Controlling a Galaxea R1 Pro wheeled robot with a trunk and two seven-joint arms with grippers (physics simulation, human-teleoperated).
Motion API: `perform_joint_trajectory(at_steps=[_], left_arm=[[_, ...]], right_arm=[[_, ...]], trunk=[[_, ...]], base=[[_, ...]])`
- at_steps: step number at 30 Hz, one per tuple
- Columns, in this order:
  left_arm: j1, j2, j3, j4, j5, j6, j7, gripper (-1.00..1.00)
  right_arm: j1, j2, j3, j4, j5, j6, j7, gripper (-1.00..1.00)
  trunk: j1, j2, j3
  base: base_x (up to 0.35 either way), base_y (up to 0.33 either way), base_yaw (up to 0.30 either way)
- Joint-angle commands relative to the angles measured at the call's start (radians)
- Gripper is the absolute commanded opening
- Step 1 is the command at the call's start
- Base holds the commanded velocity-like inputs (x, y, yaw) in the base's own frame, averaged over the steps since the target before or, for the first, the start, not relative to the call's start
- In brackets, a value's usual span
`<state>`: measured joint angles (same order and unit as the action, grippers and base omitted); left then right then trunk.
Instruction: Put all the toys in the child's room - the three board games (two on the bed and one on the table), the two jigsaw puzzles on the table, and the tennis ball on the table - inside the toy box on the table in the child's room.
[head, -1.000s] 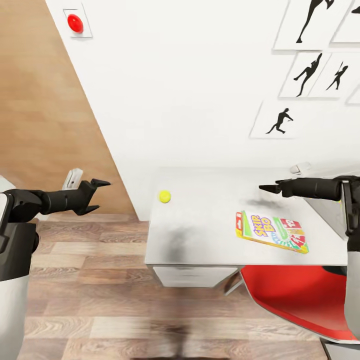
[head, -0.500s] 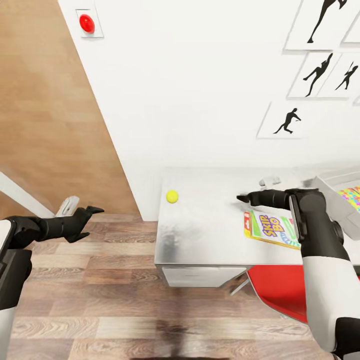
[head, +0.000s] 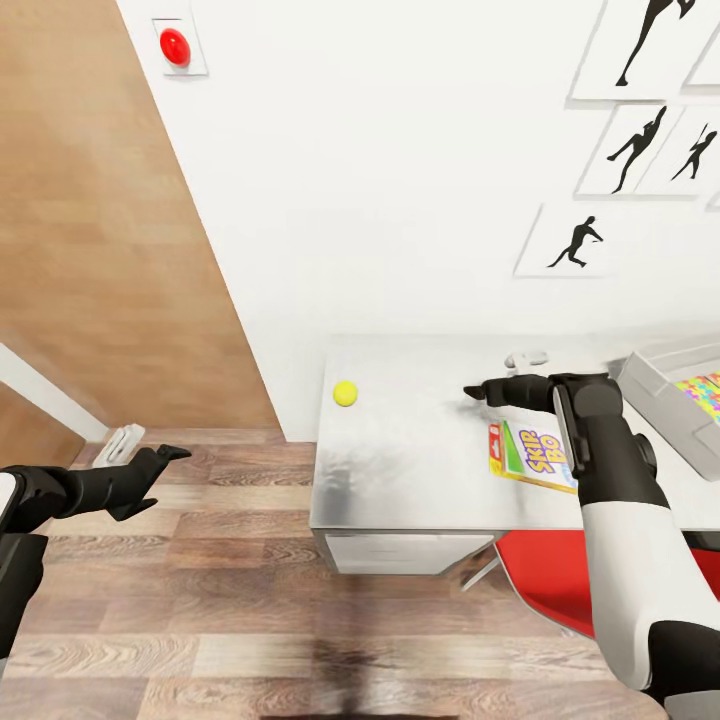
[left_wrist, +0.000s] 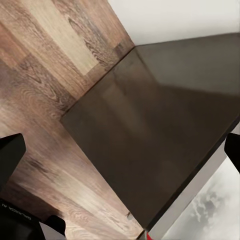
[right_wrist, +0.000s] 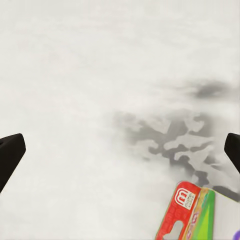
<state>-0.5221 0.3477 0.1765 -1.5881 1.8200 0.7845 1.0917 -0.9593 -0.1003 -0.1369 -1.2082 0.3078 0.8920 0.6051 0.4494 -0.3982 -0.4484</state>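
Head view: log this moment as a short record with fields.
setting: child's room, table against white wall
tennis ball: on the table's left part, untouched
SKIP-BO board game: flat on the table, partly hidden by the right arm
toy box: at right edge, a jigsaw puzzle inside
right gripper: open, above the table, empty
left gripper: open, over the floor, empty

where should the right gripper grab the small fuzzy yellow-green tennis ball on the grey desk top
Probably from straight above, fingers closing across the widest middle of the small fuzzy yellow-green tennis ball. It is round and sits alone on the grey desk top, so any side suits the open right gripper.
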Motion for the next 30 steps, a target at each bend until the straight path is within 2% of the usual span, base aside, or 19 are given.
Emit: perform_joint_trajectory(at_steps=[1,30], left_arm=[[-0.001,0.0,0.001,-0.001,0.008,0.005,0.009,1.0],[-0.001,0.0,0.001,-0.001,0.008,0.005,0.009,1.0]], right_arm=[[-0.001,0.0,-0.001,-0.001,0.01,0.002,0.01,1.0],[-0.001,0.0,-0.001,-0.001,0.01,0.002,0.01,1.0]], trunk=[[0.001,-0.002,-0.002],[0.001,-0.002,-0.002]], base=[[0.0,0.0,0.0],[0.0,0.0,0.0]])
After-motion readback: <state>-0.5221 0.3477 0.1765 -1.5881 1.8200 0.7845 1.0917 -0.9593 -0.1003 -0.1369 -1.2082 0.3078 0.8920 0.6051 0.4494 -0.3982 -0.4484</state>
